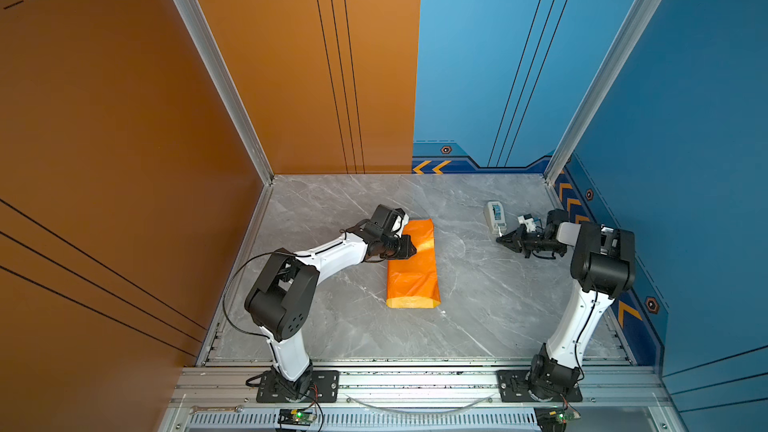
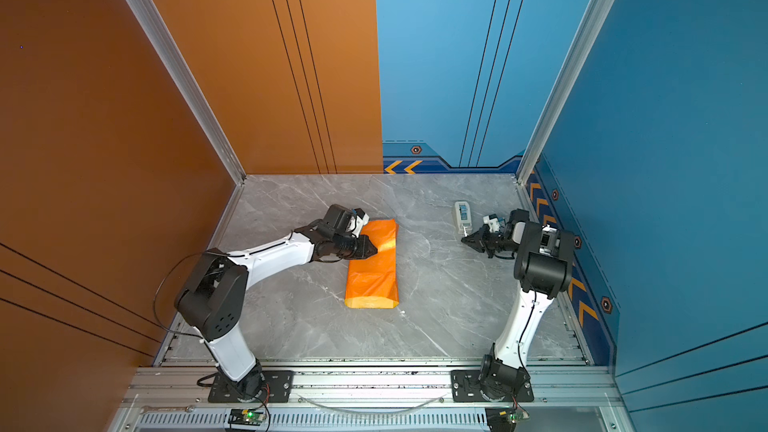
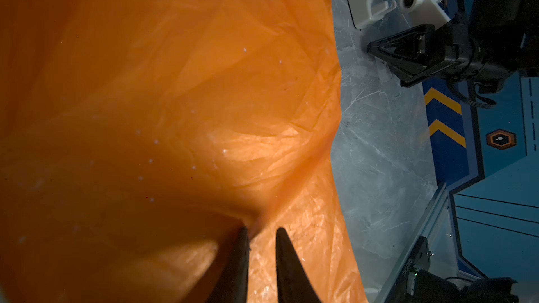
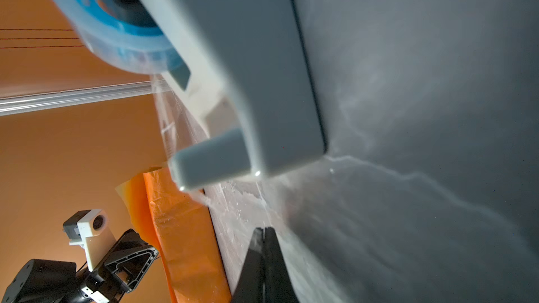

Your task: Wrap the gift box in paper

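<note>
Grey marble-pattern desk (image 1: 478,317), white veins; the paper (image 1: 413,272) lies mid-desk as a long, creased bundle, orange face outward, a paler yellow band at its near end; white-grey tape dispenser (image 1: 495,214) sits well apart, toward the far right corner, blue roll inside.

We find the paper (image 1: 413,268) mid-table (image 1: 332,326), the tape dispenser (image 1: 495,214) to its right, farther back, well apart

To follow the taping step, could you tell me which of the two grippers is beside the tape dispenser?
The right gripper, shut, with its tips at the tape dispenser; the left gripper is over at the orange paper instead.
</note>
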Robot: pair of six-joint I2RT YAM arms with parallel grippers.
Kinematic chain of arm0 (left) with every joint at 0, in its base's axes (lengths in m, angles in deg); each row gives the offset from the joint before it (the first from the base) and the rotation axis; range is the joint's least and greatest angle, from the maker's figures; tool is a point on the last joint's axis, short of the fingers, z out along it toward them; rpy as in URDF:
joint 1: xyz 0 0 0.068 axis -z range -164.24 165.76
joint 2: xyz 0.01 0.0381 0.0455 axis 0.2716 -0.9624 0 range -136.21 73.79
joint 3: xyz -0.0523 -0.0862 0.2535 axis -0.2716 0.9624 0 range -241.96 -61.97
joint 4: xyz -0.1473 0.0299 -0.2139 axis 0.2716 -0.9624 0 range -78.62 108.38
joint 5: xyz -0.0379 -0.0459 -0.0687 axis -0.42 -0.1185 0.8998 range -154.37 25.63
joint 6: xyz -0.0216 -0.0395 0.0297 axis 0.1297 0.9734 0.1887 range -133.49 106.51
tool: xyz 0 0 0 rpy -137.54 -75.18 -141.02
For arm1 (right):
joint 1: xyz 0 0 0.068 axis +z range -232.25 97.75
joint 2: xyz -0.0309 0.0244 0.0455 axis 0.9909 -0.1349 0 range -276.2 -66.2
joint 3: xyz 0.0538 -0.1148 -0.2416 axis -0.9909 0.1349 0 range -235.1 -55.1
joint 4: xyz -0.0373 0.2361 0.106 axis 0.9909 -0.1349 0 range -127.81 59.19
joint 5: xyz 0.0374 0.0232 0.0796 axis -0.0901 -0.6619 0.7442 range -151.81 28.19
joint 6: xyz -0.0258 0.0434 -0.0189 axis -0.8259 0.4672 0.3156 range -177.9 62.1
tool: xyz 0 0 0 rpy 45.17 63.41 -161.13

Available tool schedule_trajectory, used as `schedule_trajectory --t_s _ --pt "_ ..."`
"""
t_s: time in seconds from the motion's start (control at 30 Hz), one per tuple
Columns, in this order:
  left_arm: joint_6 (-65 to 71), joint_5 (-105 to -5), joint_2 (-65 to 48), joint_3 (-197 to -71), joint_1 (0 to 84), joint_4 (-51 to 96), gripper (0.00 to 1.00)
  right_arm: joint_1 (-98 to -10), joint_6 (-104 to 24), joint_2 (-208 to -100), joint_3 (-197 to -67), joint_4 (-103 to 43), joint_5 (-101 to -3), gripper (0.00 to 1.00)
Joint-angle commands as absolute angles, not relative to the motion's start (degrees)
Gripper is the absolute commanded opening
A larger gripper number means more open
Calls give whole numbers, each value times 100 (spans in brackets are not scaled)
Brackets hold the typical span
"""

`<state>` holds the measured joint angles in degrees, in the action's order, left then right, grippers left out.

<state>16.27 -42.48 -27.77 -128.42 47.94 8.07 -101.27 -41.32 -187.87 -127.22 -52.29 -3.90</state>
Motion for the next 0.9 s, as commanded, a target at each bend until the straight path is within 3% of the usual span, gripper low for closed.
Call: schedule_trajectory --t_s 0.0,0.33,0.5,0.7,0.87 --pt "1507 -4529 -2860 -12827 4802 293 20 -10106 -3913 -18937 -12557 -5577 -997 0" --pt "1490 -4524 -2869 -12858 4810 287 20 -10220 -3845 -18747 -12321 -5728 -1592 0" --pt "1486 -4522 -2879 -12884 4810 270 20 -10070 -4079 -18080 -12086 -5653 -1083 0" --pt "1472 -4530 -2896 -12891 4809 257 20 -9295 -4586 -16667 -12083 -5940 -635 0" --pt "1473 -4528 -2884 -12851 4808 312 20 -8252 -5458 -16163 -12543 -6941 -673 0"
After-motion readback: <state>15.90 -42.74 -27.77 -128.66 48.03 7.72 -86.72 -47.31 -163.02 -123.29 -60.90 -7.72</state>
